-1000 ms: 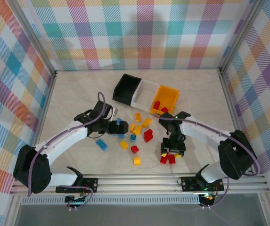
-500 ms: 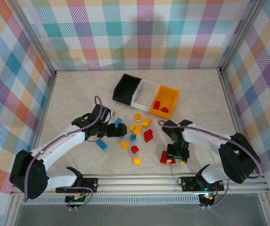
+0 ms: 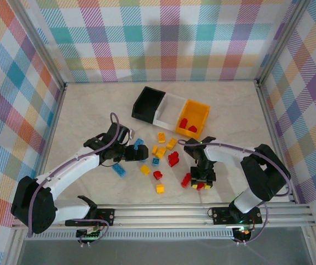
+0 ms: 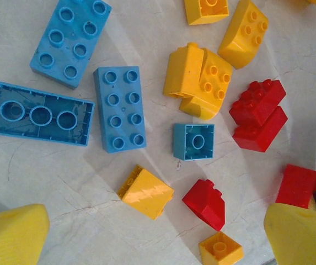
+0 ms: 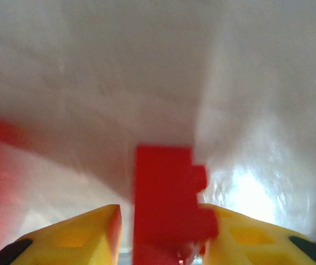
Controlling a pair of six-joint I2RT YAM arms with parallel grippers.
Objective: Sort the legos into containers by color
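Right in front of us a red lego (image 5: 166,187) stands between the yellow fingertips (image 5: 75,237) of the right gripper (image 5: 163,226). The jaws are set barely wider than the brick, with one pad against it and a sliver of table showing on the other side, so we call it straddled, not squeezed. From above, that gripper (image 3: 202,181) sits low on the table (image 3: 91,110), with another red brick (image 3: 186,179) just beside it. Further left lies the loose pile (image 3: 160,157) of yellow, blue and red legos, spread out on the table. The left gripper (image 3: 135,153) hangs at the pile's left edge, near a blue brick (image 3: 140,145). Through its wrist camera we see its jaws (image 4: 155,234) wide apart with nothing in them. Below it are a long blue brick (image 4: 120,107) studs up, an overturned blue one (image 4: 36,113) beside it, a small blue square (image 4: 193,141) and two stacked red pieces (image 4: 257,113). Beyond the pile stand the containers in a slanted row: the black bin (image 3: 138,113), the white bin (image 3: 171,110), then the yellow-orange bin (image 3: 199,105), which holds red bricks (image 3: 184,122).
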